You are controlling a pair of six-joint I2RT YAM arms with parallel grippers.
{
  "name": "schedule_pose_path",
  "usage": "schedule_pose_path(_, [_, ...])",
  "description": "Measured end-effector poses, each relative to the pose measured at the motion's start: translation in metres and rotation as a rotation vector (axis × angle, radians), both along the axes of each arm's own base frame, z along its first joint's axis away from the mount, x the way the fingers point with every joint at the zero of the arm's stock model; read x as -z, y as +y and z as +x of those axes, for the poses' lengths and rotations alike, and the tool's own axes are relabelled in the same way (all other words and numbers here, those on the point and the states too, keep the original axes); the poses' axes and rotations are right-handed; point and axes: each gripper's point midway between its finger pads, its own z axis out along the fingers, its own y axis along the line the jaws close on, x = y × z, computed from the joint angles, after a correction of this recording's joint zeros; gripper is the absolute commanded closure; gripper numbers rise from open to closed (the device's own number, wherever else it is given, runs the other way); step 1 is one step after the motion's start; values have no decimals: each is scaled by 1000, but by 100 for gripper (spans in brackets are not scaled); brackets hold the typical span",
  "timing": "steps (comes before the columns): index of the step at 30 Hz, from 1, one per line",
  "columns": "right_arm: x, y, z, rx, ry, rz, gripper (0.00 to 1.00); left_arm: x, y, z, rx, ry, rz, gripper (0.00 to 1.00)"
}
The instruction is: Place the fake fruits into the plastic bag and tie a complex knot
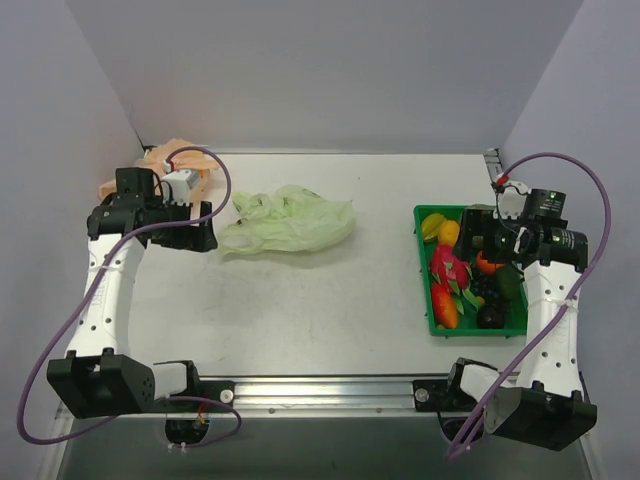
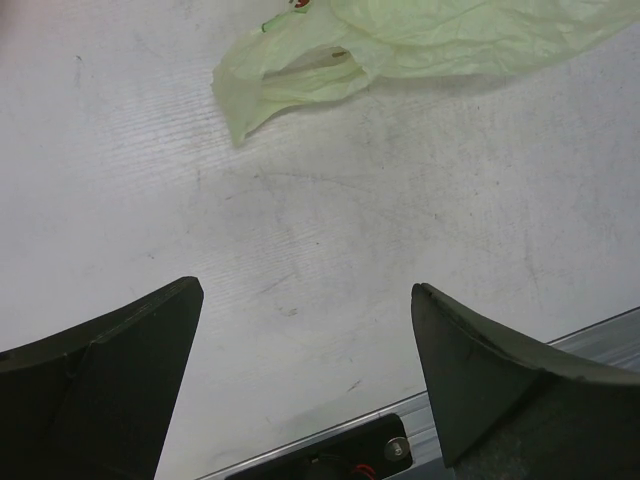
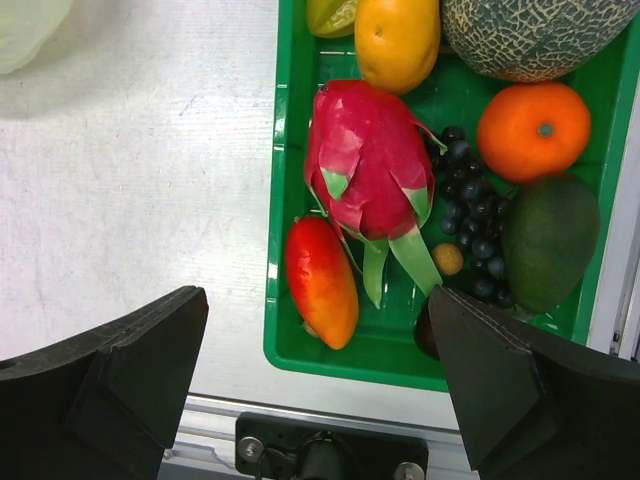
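The pale green plastic bag lies crumpled on the table, left of centre; its edge shows in the left wrist view. The fake fruits sit in a green tray at the right: pink dragon fruit, red-orange mango, orange, avocado, dark grapes, yellow fruit, melon. My left gripper is open and empty, above bare table just left of the bag. My right gripper is open and empty, above the tray's near-left part.
A peach-orange plastic bag lies at the far left behind my left arm. A metal rail runs along the table's near edge. Grey walls enclose the table on three sides.
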Motion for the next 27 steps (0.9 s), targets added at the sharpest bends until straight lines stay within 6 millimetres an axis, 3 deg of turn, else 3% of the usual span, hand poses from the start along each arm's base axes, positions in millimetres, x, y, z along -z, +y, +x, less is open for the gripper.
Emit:
schedule_pose_path(4, [3, 1, 1, -4, 19, 11, 0, -3, -7, 10, 43, -15, -8, 3])
schedule_pose_path(10, [3, 0, 4, -3, 30, 14, 0, -1, -26, 61, 116, -56, -50, 3])
schedule_pose_path(21, [-3, -1, 2, -5, 50, 9, 0, 46, -82, 139, 260, -123, -84, 3])
schedule_pose_path(24, [-2, -2, 3, -4, 63, 10, 0, 62, -93, 152, 284, -126, -93, 4])
schedule_pose_path(27, [-2, -2, 4, -4, 76, 13, 0, 82, -100, 159, 298, -104, -92, 12])
